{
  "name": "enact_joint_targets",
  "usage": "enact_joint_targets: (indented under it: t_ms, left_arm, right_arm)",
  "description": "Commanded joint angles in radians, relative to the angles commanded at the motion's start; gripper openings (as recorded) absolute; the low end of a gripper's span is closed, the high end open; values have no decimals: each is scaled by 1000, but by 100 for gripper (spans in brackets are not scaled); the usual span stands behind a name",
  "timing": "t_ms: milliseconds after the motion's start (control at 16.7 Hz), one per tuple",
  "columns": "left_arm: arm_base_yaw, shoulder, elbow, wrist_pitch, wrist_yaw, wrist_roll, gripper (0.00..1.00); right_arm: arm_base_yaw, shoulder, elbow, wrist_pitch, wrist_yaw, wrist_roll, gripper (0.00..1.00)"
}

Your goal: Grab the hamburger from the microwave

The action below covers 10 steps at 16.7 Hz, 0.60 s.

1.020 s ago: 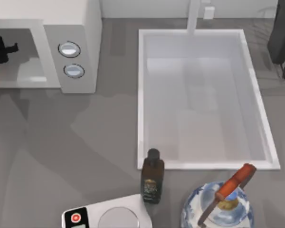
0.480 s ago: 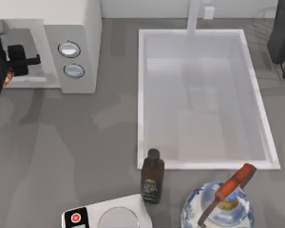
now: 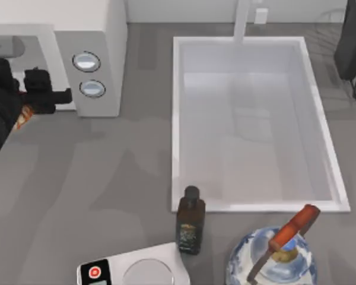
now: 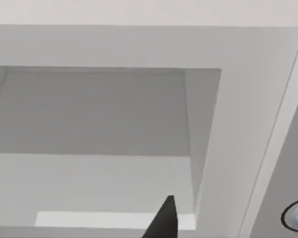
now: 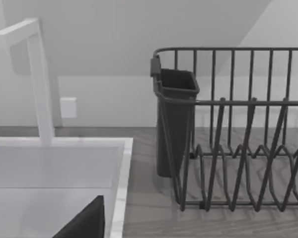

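- Burger (image 3: 24, 116) at the table's 9 o'clock edge, just outside the microwave (image 3: 101, 35) mouth.
- Left hand (image 3: 32, 107) grips the burger.
- Right arm parked at 2 o'clock.

I see a grey desk (image 3: 107, 172). The white microwave (image 3: 101, 35) stands on it at far left. The white sink (image 3: 177, 119) is set into it right of centre. A dark bottle (image 3: 190, 221) stands upright just beside the sink's near left corner; a scale (image 3: 133, 267) and a glass kettle (image 3: 273, 261) sit along the near edge. A black dish rack (image 5: 238, 148) stands at far right.
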Motion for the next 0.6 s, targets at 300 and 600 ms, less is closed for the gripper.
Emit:
enact_joint_targets:
  t_ms: [300,600]
  left_arm:
    - [-18,-41,-36,-14,2,-2,0]
    - [-16,32,-49,57,1,0,0]
  right_arm:
    - [0,0,0,0,0,0,100]
    - [0,0,0,0,0,0,100]
